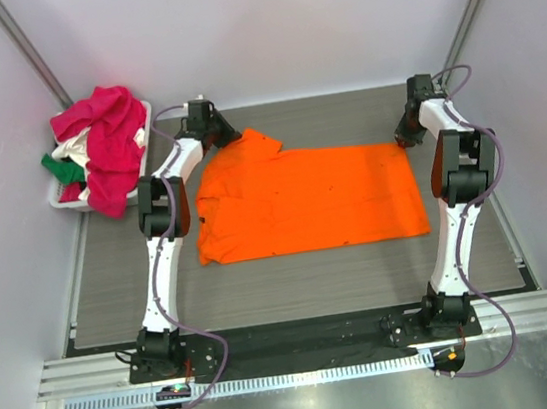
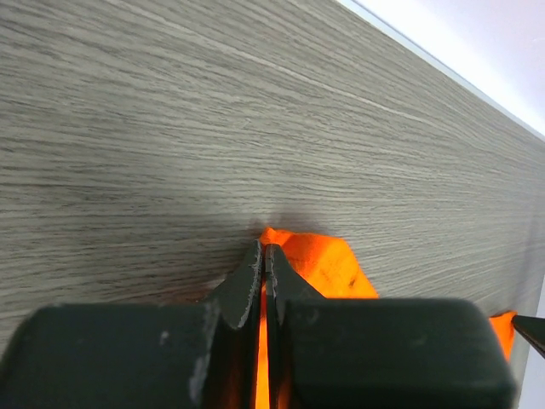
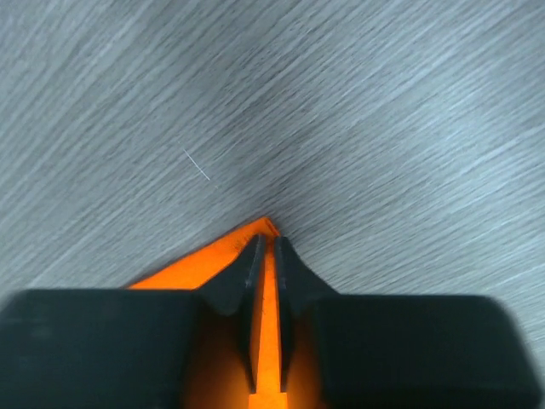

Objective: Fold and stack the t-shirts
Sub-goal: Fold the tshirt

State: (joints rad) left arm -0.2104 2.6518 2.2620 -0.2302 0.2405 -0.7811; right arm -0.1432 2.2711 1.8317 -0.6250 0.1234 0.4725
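Note:
The bright orange t-shirt (image 1: 308, 200) lies spread flat across the middle of the table. My left gripper (image 1: 227, 136) is shut on the orange t-shirt at its far left sleeve; in the left wrist view (image 2: 263, 249) orange cloth (image 2: 328, 264) sits pinched between the jaws. My right gripper (image 1: 407, 136) is shut on the shirt's far right corner; the right wrist view (image 3: 266, 242) shows the orange corner (image 3: 204, 260) between the jaws. Magenta-pink (image 1: 108, 135), white (image 1: 72, 147) and green (image 1: 60, 169) t-shirts are piled at the far left.
A white plastic basket (image 1: 61, 202) holds the pile at the far left edge of the table. White walls close in the sides and back. Grey wood-grain tabletop (image 1: 294, 282) lies in front of the shirt.

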